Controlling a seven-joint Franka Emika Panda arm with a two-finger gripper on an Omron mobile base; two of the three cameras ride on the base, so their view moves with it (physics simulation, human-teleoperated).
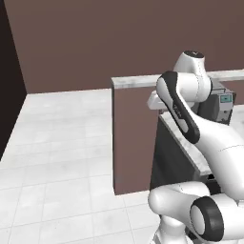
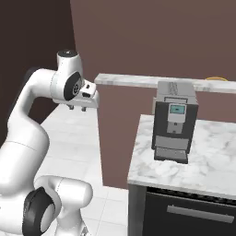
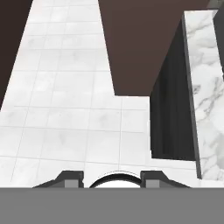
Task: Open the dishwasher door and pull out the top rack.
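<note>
Dishwasher door [image 2: 193, 213] sits closed at the bottom of the right base view, a near-black panel under the marble counter [image 2: 216, 152], with a grey bar handle [image 2: 192, 213] running across its upper part; in the hand view the cabinet's side panel shows as a tall black face [image 3: 173, 118] beside the counter's marble edge, seen from above and off to one side; a coffee machine [image 2: 174, 120] stands on the counter directly above the door. The claw [image 2: 77, 108] hangs high in the air beside the end of the brown island wall [image 1: 133, 143], over the white tiled floor [image 1: 62, 143], well apart from the door; its finger tips [image 3: 70, 178] stand apart with a wide gap between them, so it looks spread and it pinches nothing.

The step in hand seems to be the approach; the hand must come down and round to face the front, squarely on the handle; best to line the fingers across the bar, one above and one below, before closing; the door likely hinges at its bottom, so the pull should follow an outward and downward arc rather than a straight tug; keep the wrist clear of the overhanging counter edge.
</note>
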